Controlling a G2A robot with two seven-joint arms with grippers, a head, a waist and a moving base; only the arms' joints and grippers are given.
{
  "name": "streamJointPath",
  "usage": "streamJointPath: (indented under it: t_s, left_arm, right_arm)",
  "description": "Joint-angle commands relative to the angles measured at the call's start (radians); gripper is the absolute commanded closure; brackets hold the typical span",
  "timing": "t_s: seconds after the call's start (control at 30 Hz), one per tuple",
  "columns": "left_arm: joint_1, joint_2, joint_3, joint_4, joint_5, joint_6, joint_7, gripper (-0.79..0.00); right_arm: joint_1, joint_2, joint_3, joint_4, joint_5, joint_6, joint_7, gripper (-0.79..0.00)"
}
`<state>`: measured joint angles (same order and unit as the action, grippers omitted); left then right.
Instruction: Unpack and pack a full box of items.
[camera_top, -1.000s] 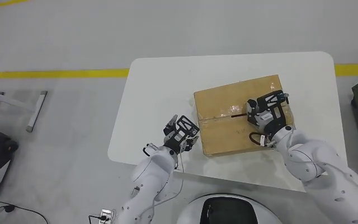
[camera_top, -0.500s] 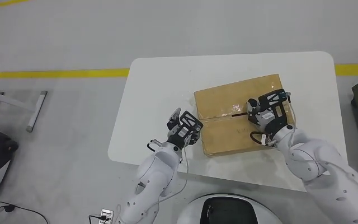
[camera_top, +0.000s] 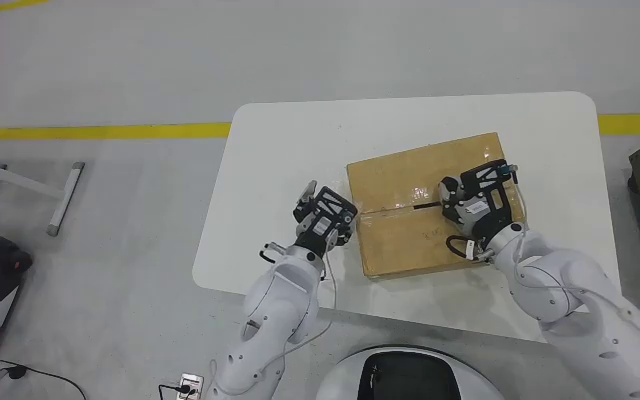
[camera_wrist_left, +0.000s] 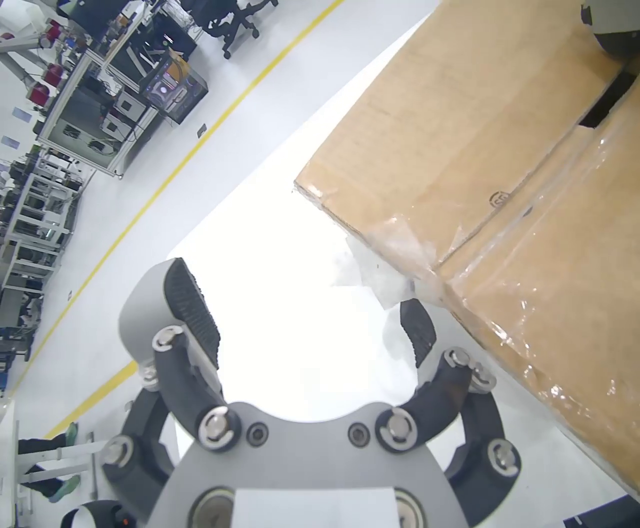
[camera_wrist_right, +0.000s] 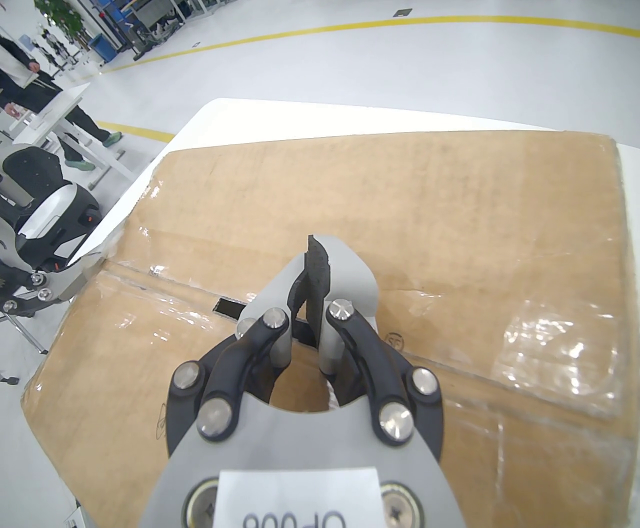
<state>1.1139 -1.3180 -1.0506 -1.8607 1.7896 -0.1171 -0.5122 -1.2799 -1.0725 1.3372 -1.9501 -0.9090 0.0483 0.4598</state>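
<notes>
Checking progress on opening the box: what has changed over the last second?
The open left gripper moved away from the robot beside the cardboard box, up to the taped seam end. The right gripper stayed shut at the seam gap on the box top; the box did not shift.

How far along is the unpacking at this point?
Done: nothing is unpacked; the box is closed, with only a small gap in its taped seam. In hand: the shut right gripper sits at that gap, the open left gripper at the box's end by loose tape. Left: opening the flaps, unpacking, repacking.
</notes>
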Motion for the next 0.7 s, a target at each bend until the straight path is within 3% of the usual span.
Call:
streamJointPath:
  t_s: [0.0, 0.37, 0.67]
  left_arm:
    - [-0.004, -0.002, -0.001, 0.001, 0.000, 0.003, 0.005, -0.785]
    - [-0.034, -0.016, 0.018, -0.026, -0.001, 0.005, 0.008, -0.785]
    - [-0.104, -0.036, 0.073, -0.001, 0.033, -0.014, -0.017, -0.785]
  right_arm:
    - [0.000, -0.001, 0.000, 0.000, 0.002, -0.001, 0.001, 0.000]
    - [-0.006, -0.007, 0.011, -0.020, 0.009, -0.003, 0.006, 0.000]
    - [-0.068, -0.004, 0.158, -0.096, 0.096, 0.017, -0.013, 0.000]
